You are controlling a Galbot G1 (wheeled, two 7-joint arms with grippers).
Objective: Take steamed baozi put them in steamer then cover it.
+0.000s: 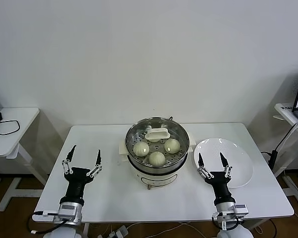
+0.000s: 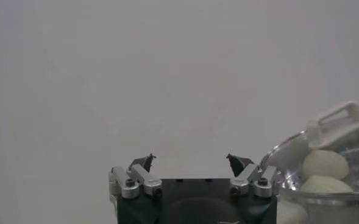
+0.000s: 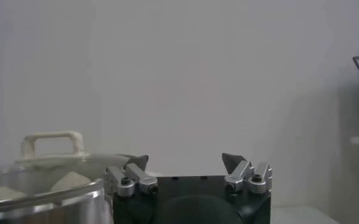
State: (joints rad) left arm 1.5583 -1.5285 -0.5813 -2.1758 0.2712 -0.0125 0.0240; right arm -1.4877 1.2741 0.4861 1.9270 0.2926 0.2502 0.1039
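Steamer mid-worktop, glass lid on; three buns visible inside. Left tool and right tool hover either side, fingers spread, empty. Plate beside steamer

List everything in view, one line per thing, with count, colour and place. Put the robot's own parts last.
baozi: three visible, cream-white, inside the steamer under the lid; a fourth may be hidden by the lid's handle.
steamer: one, shiny steel basket on a white base, middle of the table.
glass lid: one, clear with a cream handle, sitting on the steamer.
plate: one, white, bare, right of the steamer.
table: one, white, under everything.
side desks: two, white, at the far left and far right edges.
left gripper: one, black and silver, open, hovering over the table left of the steamer.
right gripper: one, same colours, open, over the plate's near edge.
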